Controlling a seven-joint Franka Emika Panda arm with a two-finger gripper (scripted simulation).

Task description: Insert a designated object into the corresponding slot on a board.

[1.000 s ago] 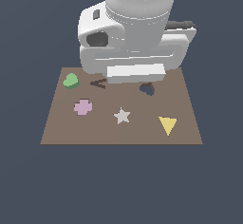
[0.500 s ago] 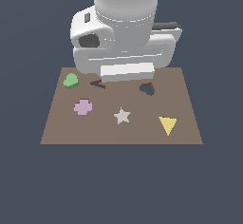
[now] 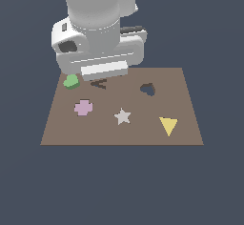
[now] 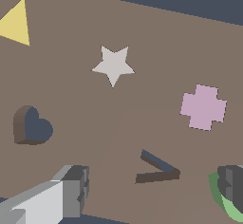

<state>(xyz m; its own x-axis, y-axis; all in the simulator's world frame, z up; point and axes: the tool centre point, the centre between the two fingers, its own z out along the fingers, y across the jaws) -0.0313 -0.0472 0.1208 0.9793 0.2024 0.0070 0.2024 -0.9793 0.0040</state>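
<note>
Your gripper [image 4: 147, 197] fingers spread open above the board [image 3: 190, 124], green block [image 3: 71, 81] at ten o'clock from the heart slot [image 3: 147, 89].

green block [image 3: 71, 81], brown board [image 3: 186, 105], dark slot [image 3: 147, 89]

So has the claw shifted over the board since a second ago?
Yes. The claw has swung toward the exterior view's left: its housing, earlier above the heart slot, now sits by the green block.
</note>
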